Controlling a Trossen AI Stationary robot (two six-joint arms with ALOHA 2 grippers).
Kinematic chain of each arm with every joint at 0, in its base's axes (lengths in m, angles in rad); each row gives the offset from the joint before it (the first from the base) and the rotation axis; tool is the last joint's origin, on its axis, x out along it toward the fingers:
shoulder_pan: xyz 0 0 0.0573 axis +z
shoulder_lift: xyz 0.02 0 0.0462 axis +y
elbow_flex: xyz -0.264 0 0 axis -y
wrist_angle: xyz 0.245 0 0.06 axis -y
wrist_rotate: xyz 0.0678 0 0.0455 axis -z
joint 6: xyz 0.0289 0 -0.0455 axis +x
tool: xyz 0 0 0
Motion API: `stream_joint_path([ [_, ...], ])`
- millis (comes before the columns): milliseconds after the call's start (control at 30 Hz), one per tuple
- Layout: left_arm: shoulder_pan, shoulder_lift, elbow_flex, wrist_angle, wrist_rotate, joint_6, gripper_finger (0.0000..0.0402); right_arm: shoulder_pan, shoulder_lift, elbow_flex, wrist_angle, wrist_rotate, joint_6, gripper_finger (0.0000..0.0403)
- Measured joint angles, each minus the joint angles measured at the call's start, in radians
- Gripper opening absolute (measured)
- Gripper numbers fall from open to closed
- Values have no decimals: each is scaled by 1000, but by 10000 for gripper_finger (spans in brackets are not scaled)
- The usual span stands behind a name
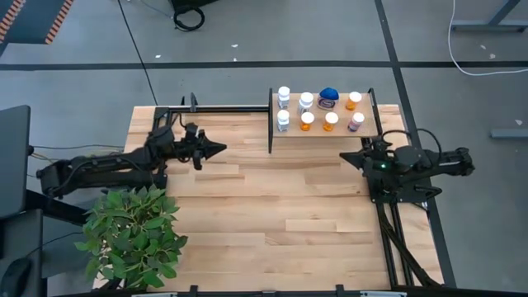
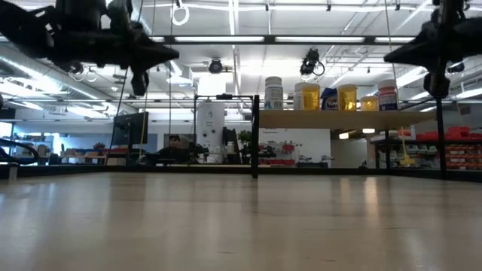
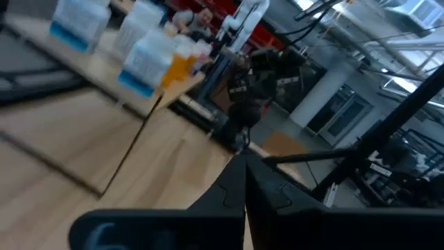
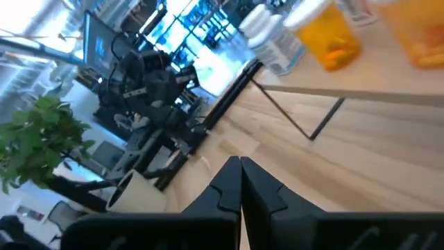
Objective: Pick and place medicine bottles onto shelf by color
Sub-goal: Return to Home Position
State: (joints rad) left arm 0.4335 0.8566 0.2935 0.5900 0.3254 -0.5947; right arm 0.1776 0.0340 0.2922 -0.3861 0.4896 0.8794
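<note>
The shelf [image 1: 322,132], a small light-wood panel with black rails, stands on thin legs at the table's far right. Eight medicine bottles stand upright on it. Three white ones [image 1: 284,94] are at its left end, and the squat blue one [image 1: 329,98] is in the middle of the far row. Three orange ones [image 1: 331,120] and a purple one [image 1: 356,122] fill the rest. The low view shows the shelf [image 2: 331,118] raised above the tabletop. My left gripper [image 1: 221,148] hovers left of the shelf, shut and empty. My right gripper [image 1: 345,157] hovers just near of the shelf, shut and empty.
A green leafy plant [image 1: 132,233] sits at the table's near left corner. A black rail [image 1: 223,107] runs along the far edge, left of the shelf. Bare tabletop [image 1: 289,214] lies between and in front of the arms. A person shows far off behind the table [image 2: 175,141].
</note>
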Motion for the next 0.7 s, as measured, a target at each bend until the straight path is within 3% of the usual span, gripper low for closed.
stream_joint_path([
  [133,43,-1,-68,83,64,-43,1,3,-26,-96,78,-18,-4,6],
  [367,111,-1,-138,268,161,-75,1,1,-32,-288,556,-72,-174,5],
  [500,150,0,-160,284,218,-49,1,-3,-17,-286,537,-100,-248,5],
  [700,191,0,-181,305,347,4,0,-7,-11,-285,534,-190,-504,5],
])
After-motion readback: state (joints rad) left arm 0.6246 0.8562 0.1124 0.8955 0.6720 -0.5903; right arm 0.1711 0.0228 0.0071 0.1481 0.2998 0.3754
